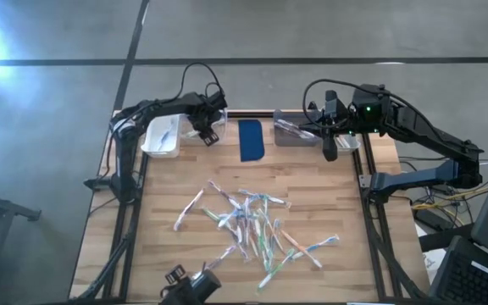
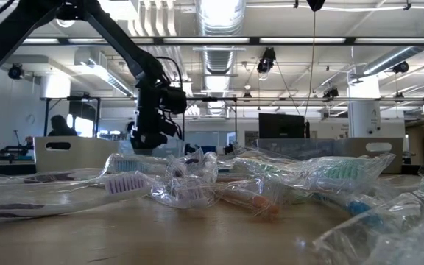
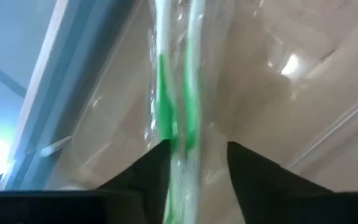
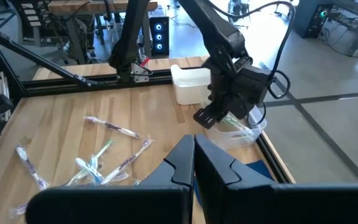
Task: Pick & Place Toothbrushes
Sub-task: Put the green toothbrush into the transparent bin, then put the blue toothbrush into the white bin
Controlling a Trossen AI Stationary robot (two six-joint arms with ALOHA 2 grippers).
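Hovering over clear bin point(image 1: 213, 135), left tool point(image 3: 197, 155) parted round green toothbrush point(image 3: 178, 112); right tool point(image 4: 194, 163) closed.

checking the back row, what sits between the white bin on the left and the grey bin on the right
In the high view, a dark blue rectangular pad lies between the white plastic bin and the grey plastic bin. The left gripper hangs there too, nearer the white bin.

Pale wood table point(image 1: 329, 199) w/ black frame, dark blue pad point(image 1: 252, 140), white bin point(image 1: 162, 135), grey bin point(image 1: 295, 134), green-streaked toothbrush point(image 3: 176, 112) in clear wrap, black hands.
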